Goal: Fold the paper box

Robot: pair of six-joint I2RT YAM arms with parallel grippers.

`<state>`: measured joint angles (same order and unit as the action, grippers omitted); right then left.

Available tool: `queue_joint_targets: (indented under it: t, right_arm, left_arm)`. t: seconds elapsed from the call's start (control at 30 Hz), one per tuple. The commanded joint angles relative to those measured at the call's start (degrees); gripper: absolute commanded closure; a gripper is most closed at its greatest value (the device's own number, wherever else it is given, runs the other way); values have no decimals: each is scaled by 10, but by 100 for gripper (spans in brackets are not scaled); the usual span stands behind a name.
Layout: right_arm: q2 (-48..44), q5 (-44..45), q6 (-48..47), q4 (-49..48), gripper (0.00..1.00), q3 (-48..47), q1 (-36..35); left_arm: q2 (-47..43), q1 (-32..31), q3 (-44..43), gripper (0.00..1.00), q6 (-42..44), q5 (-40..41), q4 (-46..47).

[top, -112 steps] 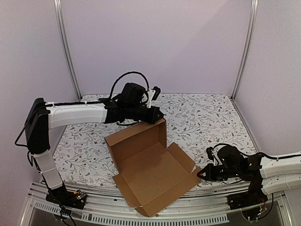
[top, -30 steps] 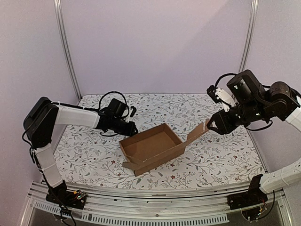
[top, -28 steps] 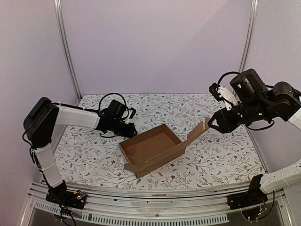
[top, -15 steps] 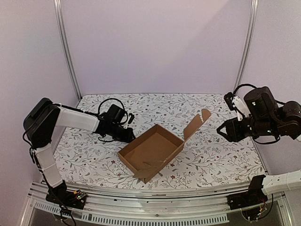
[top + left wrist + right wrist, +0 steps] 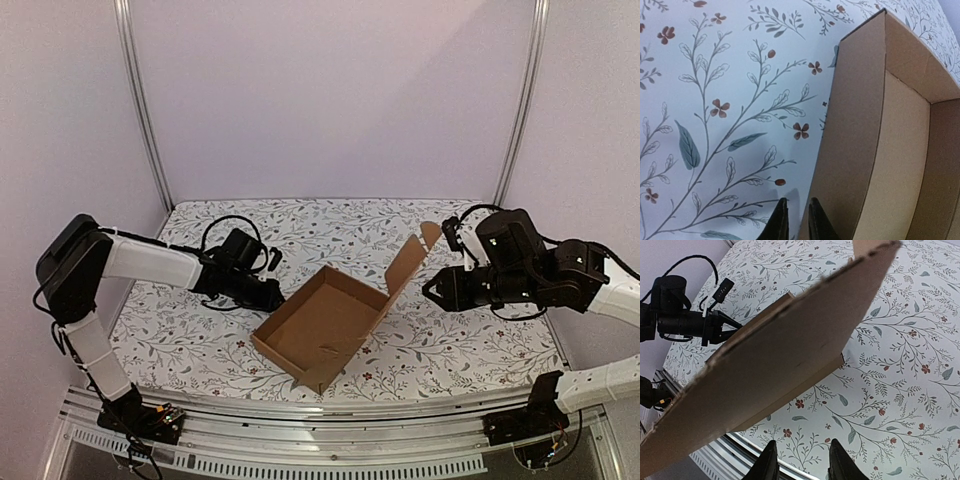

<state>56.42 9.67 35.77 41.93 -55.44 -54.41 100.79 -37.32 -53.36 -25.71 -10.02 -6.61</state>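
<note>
Top external view, starting from the left: shows the left arm (image 5: 150, 262) stretched low across the floral surface (image 5: 480, 340), with the left gripper (image 5: 274, 297) at the middle of the left side of the paper box (image 5: 315, 330). In the left wrist view, shows its jaws almost together, with only a thin slit between the two dark fingers (image 5: 781, 225) and nothing inside the slit. Sits low, just beside the outer side wall of the box. Cannot tell whether touching that wall or not.

In the middle, shows the paper box resting on the surface, closer to the near edge and turned at an angle. Is folded into an open shallow tray with its walls up. Has on its right side the lid flap (image 5: 403, 268), standing up and tilted a little outward, with a small tab (image 5: 431, 234) at the top.

At the right, shows the right gripper (image 5: 428, 292) in the air near the lid flap, pointing toward it but apart from it. In the right wrist view, shows its jaws apart with nothing between them, the brown face of the flap ahead and the surface below.
</note>
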Motion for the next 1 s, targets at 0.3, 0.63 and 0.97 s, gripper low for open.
queue_joint_targets:
  t: [0.3,0.63,0.97]
  right_arm:
    - [123,-83,3,-163,70,-23,-6]
    - [233,-139,-12,-186,70,-52,-15]
    - [337,-173,-74,-146,70,-98,-15]
  left_arm:
    - [-25,-83,31,87,-50,10,16]
    - [-29,-121,64,88,-120,9,101]
    - [-36,-162,124,88,-195,27,198]
